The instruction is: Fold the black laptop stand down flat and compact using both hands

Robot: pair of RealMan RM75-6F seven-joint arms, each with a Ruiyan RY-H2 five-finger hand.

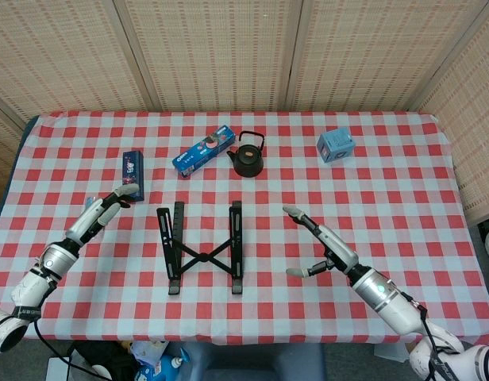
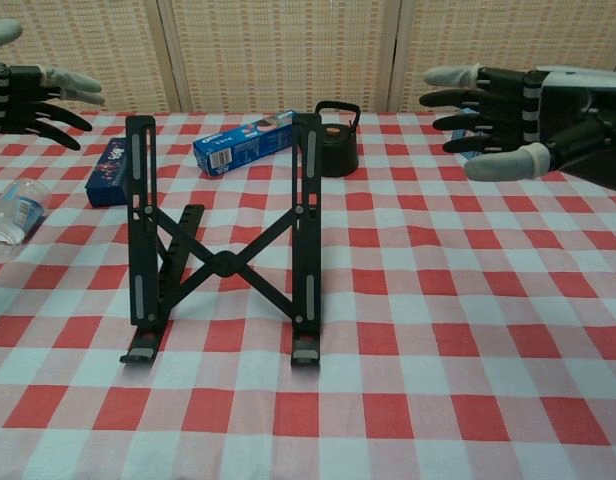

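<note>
— Head view entries: what is catalogued on the checked tablecloth [image 1: 403,190]?

— One black laptop stand [image 1: 203,248], set near the front edge and still propped open, its two rails joined by a crossed brace. Behind it, one black kettle [image 1: 248,155], one blue toothpaste carton [image 1: 203,151] lying at an angle, one dark blue box [image 1: 132,175] and one pale blue box [image 1: 336,146] are listed. One clear plastic bottle [image 2: 14,212] is recorded at the left edge in the chest view.

— Is anything found in the way of the stand?

— Nothing is seen touching it. The left hand [image 1: 108,208] is held off to its left, fingers spread and holding nothing. The right hand [image 1: 321,240] is held to its right, fingers spread with the thumb set apart, likewise holding nothing. Both are kept apart from the stand.

— Is any writing legible?

— Print is visible on the carton and both boxes, but no word can be read. A round emblem is noted on the pale blue box.

— Surroundings?

— Woven reed screens [image 1: 213,48] are placed behind the table.
</note>
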